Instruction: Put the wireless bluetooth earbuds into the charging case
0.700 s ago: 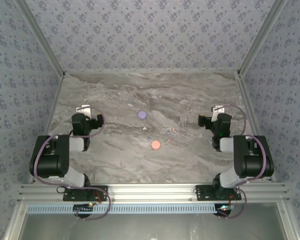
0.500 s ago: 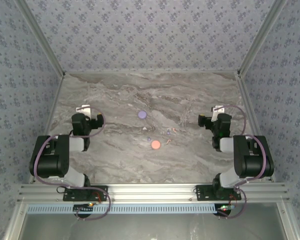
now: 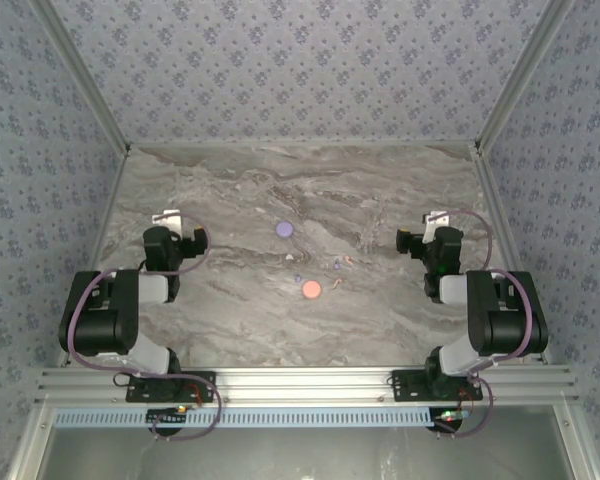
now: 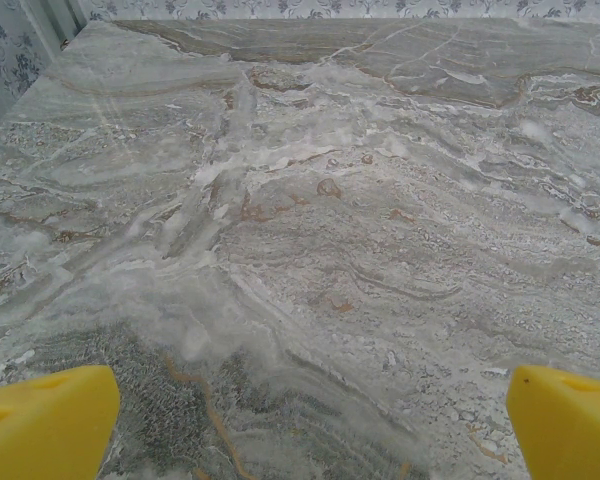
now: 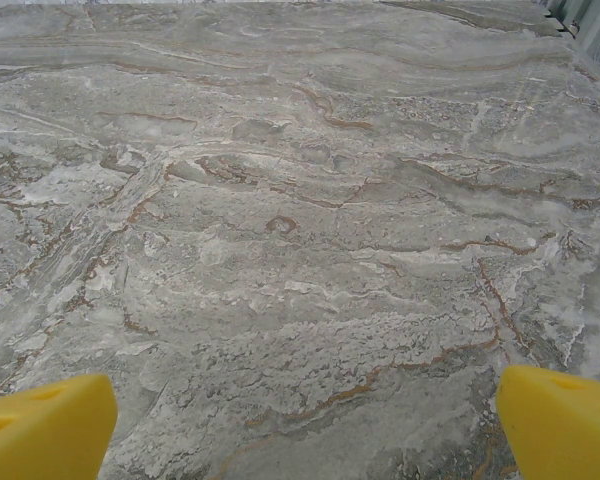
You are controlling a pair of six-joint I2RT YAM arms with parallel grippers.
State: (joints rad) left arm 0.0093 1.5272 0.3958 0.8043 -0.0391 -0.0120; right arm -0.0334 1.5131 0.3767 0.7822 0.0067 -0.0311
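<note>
1. Two discs lay near the middle of the table [image 3: 220,190] — the far disc [image 3: 285,229] behind and slightly left of the near disc [image 3: 311,290].
2. The earbuds [image 3: 337,265] lay scattered near the near disc, mostly behind it and to its right.
3. The left arm [image 3: 105,320] and the right arm [image 3: 500,310] stood at the table's near corners — well apart.

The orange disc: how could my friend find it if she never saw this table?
Start at the marble table, near its middle. Two round discs lie there; the orange disc is the one closer to the near edge, the lavender disc farther back. It is the only orange round thing, far bigger than the tiny specks beside it.
</note>
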